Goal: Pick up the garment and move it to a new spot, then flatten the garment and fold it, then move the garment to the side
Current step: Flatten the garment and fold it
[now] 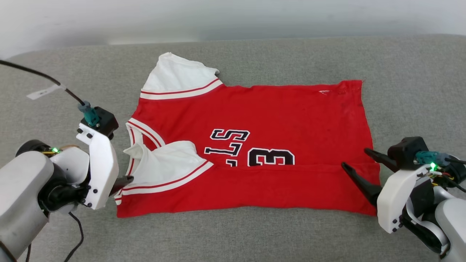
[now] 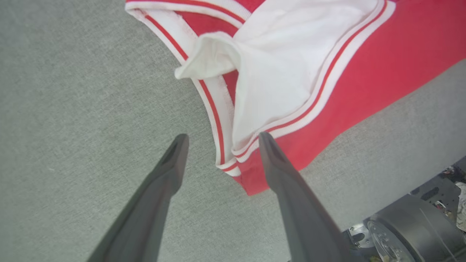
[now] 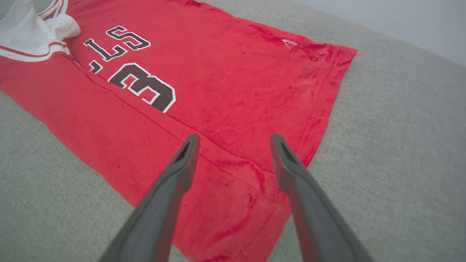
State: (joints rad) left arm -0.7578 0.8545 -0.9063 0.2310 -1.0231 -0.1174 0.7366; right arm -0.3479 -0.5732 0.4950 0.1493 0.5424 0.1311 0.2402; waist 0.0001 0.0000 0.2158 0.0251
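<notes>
The garment (image 1: 284, 116), a red jersey with white sleeves and black lettering, lies flat on the grey cloth surface (image 1: 233, 236). Its near long edge is folded over toward the middle and covers the lower part of the number. My left gripper (image 1: 125, 180) stands open at the collar end, its fingers (image 2: 171, 171) either side of the striped sleeve trim (image 2: 233, 160), holding nothing. My right gripper (image 1: 355, 157) is open over the hem corner (image 3: 255, 203), with the red cloth lying slack beneath its jaws (image 3: 235, 136).
A black cable with a white tag (image 1: 47, 87) runs over the surface at the far left. The back edge of the surface meets a pale wall (image 1: 233, 18). Part of my base (image 2: 400, 233) shows past the near edge.
</notes>
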